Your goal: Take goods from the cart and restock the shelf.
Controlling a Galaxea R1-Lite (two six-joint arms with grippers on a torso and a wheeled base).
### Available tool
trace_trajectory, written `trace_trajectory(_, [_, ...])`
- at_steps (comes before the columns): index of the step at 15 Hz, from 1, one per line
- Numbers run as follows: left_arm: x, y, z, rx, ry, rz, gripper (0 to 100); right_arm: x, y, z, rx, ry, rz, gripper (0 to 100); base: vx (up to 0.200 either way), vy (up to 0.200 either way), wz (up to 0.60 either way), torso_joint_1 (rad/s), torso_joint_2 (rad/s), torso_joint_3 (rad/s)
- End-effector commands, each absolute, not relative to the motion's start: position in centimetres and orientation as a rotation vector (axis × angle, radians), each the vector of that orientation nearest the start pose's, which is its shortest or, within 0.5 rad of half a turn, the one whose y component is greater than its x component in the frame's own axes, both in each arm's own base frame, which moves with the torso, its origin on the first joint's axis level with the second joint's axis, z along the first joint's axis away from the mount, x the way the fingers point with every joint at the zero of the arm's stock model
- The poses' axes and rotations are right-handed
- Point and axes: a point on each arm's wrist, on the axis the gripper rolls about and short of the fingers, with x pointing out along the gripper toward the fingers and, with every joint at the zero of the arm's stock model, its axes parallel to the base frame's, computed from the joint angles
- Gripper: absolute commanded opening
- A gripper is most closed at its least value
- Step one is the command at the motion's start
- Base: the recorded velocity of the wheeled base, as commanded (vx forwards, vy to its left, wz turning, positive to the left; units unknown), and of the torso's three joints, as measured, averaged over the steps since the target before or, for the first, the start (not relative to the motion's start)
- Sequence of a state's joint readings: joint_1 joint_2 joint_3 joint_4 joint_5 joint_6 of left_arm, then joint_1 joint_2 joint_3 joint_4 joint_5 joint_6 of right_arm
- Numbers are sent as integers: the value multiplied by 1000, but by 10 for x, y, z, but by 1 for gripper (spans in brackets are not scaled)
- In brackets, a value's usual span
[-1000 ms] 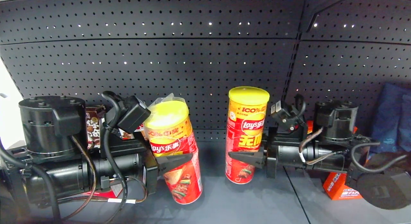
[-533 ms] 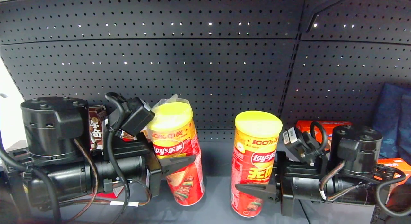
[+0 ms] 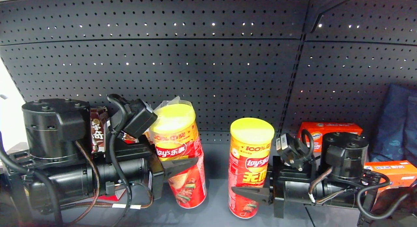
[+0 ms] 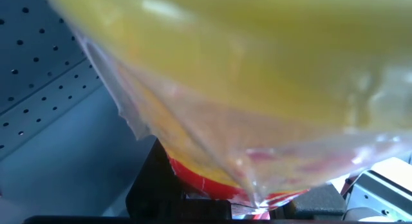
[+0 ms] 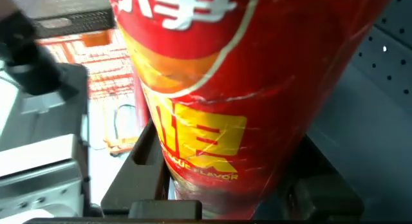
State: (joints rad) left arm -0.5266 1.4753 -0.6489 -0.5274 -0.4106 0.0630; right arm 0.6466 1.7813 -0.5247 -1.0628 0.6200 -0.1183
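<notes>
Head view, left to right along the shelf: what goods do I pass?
From the left: brown snack box → tilted chip can → upright chip can → orange box at the back → blue bags.

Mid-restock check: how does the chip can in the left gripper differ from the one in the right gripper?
The left can leans, top toward the robot's left; the right can stands upright. The left can has loose clear wrap around its lid; the right can's lid is bare. Both are red tubes with yellow lids, clamped mid-body by the left gripper and right gripper.
</notes>
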Motion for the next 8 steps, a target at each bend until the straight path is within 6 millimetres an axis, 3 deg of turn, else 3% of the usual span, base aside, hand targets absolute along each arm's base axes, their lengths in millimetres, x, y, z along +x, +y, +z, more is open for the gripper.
trace_trajectory(1, [205,-129,191,75,282,-938,0,224,193,114,-112,183,1261,0,0,0,0,0,0,0])
trace_trajectory(8, [205,-128,190,74,286,-935,0,223,206,104,-77,201,1215,0,0,0,0,0,0,0])
